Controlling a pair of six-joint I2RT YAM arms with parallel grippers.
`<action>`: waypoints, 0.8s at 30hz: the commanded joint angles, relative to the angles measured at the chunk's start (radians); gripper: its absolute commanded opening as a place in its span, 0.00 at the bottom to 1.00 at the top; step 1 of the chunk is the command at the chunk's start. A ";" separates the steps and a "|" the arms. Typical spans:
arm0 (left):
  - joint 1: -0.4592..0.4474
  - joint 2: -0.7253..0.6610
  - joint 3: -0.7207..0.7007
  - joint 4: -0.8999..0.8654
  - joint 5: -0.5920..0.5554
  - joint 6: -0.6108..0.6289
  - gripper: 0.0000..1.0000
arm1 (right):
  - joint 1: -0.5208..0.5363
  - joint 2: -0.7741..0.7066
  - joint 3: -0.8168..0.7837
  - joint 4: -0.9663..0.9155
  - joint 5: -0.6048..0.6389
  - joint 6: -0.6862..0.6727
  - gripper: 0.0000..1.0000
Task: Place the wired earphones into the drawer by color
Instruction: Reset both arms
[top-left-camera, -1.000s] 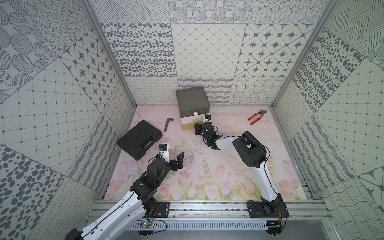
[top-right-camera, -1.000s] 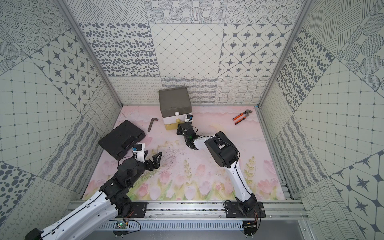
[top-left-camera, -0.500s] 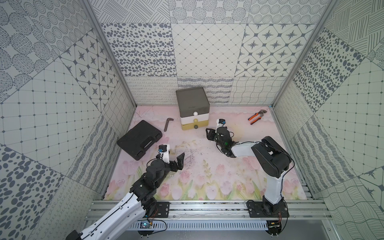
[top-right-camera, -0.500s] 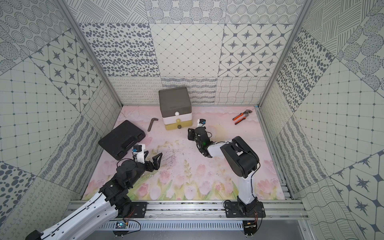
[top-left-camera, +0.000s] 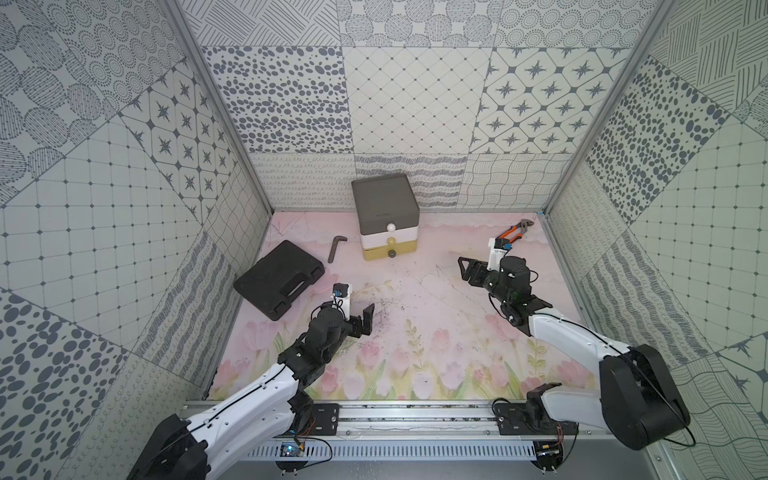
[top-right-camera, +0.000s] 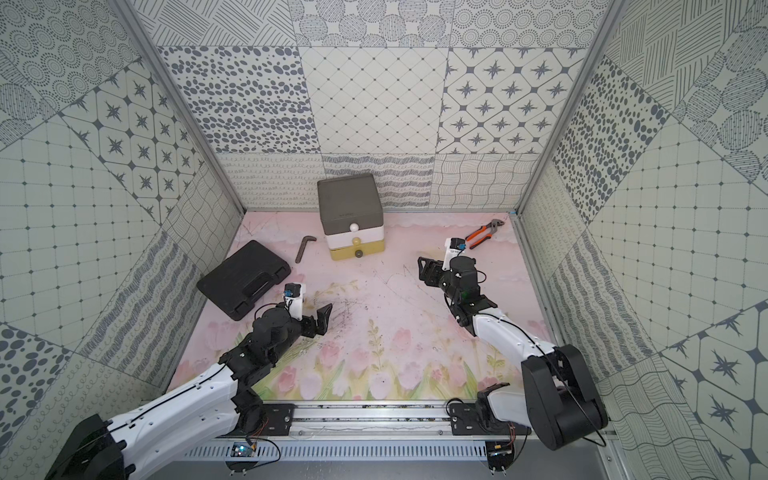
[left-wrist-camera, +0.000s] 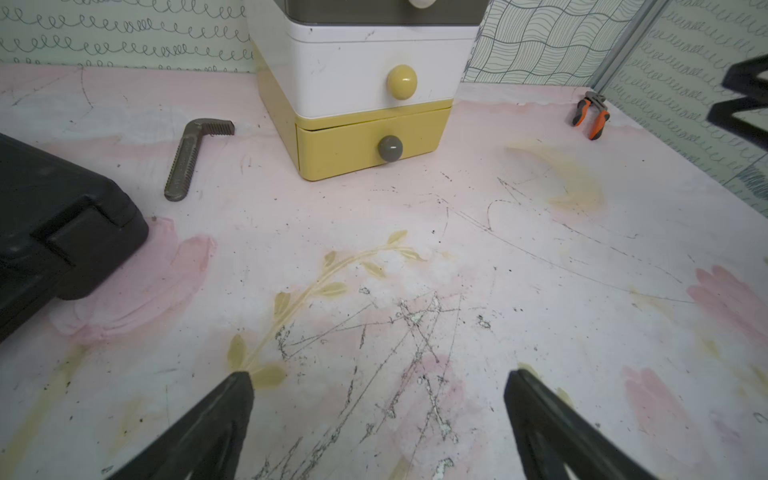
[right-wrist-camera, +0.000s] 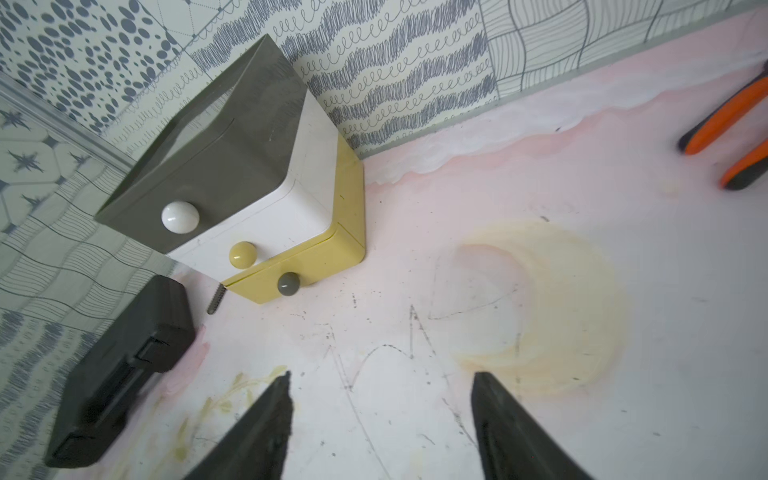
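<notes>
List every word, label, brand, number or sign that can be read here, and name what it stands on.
Readable text: none in any view.
Faint mark near the front edge of the grey top of the boxy three-tier plastic drawer unit: too small to read.
Flat black plastic case and orange-handled pliers: no lettering visible.

Bright, even overhead light; soft shadows are cast. A faint sheen is seen on the drawer (right-wrist-camera: 232, 137); wrist-view edges are bowed.
</notes>
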 joint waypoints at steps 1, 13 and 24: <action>0.050 0.079 0.046 0.202 -0.072 0.160 0.99 | -0.031 -0.101 -0.030 -0.112 0.040 -0.109 0.97; 0.407 0.210 0.094 0.235 0.204 0.224 0.99 | -0.094 -0.300 -0.190 -0.016 0.264 -0.260 0.97; 0.582 0.547 0.077 0.512 0.423 0.151 0.99 | -0.158 -0.223 -0.183 0.028 0.276 -0.257 0.97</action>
